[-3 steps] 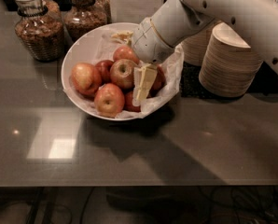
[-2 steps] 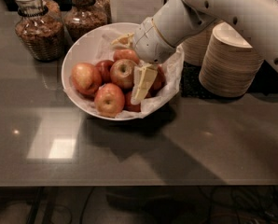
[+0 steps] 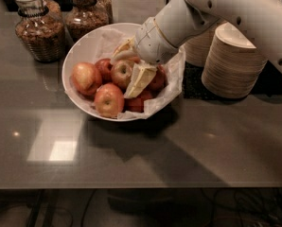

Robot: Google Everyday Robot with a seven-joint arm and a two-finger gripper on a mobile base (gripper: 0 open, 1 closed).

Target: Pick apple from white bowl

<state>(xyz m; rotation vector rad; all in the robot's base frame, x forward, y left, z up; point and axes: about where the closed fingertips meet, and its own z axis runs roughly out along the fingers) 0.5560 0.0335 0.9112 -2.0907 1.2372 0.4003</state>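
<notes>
The white bowl [image 3: 79, 56], lined with crinkled white paper, stands at the back middle of the dark table and holds several apples. The pale yellow-gold apple [image 3: 120, 70] with a dark stem dimple lies near the bowl's middle among redder apples. My gripper [image 3: 124, 75] reaches down into the bowl from the upper right. Its cream fingers [image 3: 140, 79] sit on both sides of the pale apple and touch it. The apple rests in the bowl, level with the others.
Two glass jars [image 3: 39, 30] of brown contents stand behind the bowl on the left. Stacks of beige disposable bowls [image 3: 233, 63] stand to the right, under my white arm [image 3: 226, 8]. Redder apples [image 3: 109, 100] fill the bowl's front.
</notes>
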